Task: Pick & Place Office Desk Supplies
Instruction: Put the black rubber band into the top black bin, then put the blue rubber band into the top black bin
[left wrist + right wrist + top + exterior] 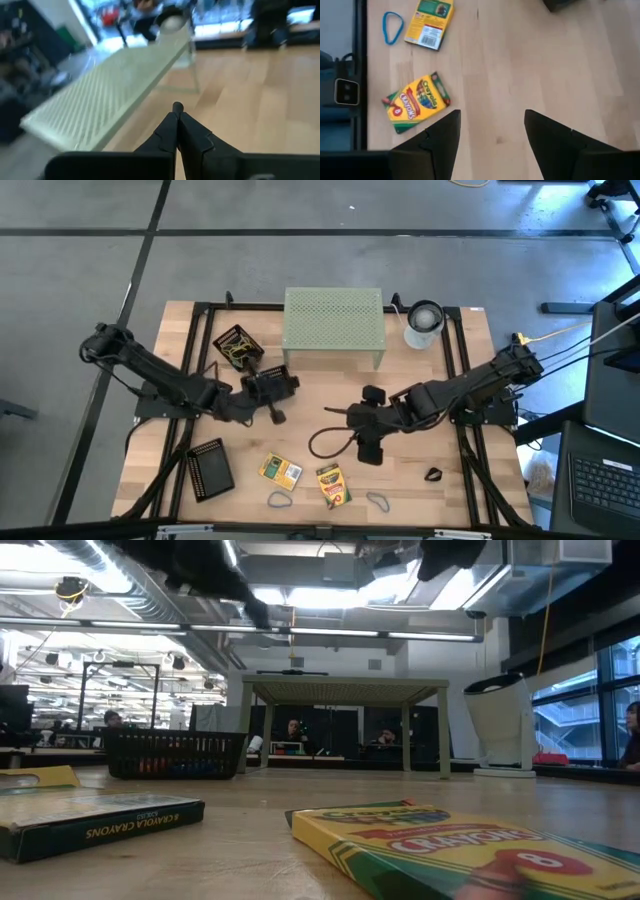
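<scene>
Right claw [490,137] open, empty, above bare surface [530,65] | nearest Crayola crayon box [416,102] lies toward front edge from claw, long axis seemingly oblique to the fingers | left claw [177,120] closed, farther from box

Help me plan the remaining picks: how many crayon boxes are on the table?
2. One crayon box lies near the front edge, back side up; the other crayon box lies just right of it, front side up. None looks hidden.

1. Grey concrete floor [300,205] with dark seams surrounds the pale wooden table [330,405].
2. Long fluorescent ceiling lights [330,635] glow overhead.
3. Tall glass windows [575,705] line one side.
</scene>
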### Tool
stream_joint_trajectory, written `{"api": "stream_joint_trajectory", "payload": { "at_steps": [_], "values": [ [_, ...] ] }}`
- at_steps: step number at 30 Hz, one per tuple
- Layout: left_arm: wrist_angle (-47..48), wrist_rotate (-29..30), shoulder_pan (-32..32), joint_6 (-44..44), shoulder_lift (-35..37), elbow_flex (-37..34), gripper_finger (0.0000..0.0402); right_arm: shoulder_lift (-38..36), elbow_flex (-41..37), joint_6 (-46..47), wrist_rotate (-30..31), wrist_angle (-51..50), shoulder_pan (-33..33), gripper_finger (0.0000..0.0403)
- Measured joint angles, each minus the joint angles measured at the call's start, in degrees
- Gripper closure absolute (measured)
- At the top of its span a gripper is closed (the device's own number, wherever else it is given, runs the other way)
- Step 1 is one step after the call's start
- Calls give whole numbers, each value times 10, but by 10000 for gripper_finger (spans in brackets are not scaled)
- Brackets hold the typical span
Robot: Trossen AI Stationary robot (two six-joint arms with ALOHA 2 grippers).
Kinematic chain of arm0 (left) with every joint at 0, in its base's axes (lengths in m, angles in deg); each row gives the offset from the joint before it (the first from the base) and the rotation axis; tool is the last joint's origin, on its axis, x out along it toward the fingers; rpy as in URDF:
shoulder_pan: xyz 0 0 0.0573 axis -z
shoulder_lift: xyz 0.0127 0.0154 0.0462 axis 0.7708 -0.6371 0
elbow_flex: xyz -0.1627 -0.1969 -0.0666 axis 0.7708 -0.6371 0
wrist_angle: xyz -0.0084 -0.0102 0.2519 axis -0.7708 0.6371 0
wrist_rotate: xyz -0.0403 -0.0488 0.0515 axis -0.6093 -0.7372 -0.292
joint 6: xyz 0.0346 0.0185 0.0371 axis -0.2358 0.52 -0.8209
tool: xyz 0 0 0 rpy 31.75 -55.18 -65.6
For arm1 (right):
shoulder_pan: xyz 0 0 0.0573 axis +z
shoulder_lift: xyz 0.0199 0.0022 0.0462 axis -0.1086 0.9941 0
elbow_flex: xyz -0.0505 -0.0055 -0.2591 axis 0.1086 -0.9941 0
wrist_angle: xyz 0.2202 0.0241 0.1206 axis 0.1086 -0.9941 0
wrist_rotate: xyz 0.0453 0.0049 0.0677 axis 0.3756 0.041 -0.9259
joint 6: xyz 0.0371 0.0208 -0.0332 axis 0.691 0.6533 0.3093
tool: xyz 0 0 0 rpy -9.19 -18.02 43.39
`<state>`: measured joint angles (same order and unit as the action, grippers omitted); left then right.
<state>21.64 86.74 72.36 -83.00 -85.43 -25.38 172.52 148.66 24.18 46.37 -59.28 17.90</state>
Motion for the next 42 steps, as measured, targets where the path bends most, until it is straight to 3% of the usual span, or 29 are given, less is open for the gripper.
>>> {"api": "stream_joint_trajectory", "payload": {
  "at_steps": [9, 15, 27, 36, 42],
  "values": [
    [334, -73, -91, 215, 81, 0, 398, 0, 0, -1, 0, 4, 16, 179],
    [475, -105, -182, 328, 107, 0, 398, 0, 0, -1, 2, 4, 16, 179],
    [483, -106, -352, 313, 72, -20, 378, 0, 0, -1, 2, 4, 16, 179],
    [484, -162, -388, 297, 72, -20, 313, 0, 0, 5, 2, 4, 16, 179],
    [484, -160, -389, 297, 72, -20, 275, 0, -9, 68, -17, -13, 21, 179]
  ]
}}
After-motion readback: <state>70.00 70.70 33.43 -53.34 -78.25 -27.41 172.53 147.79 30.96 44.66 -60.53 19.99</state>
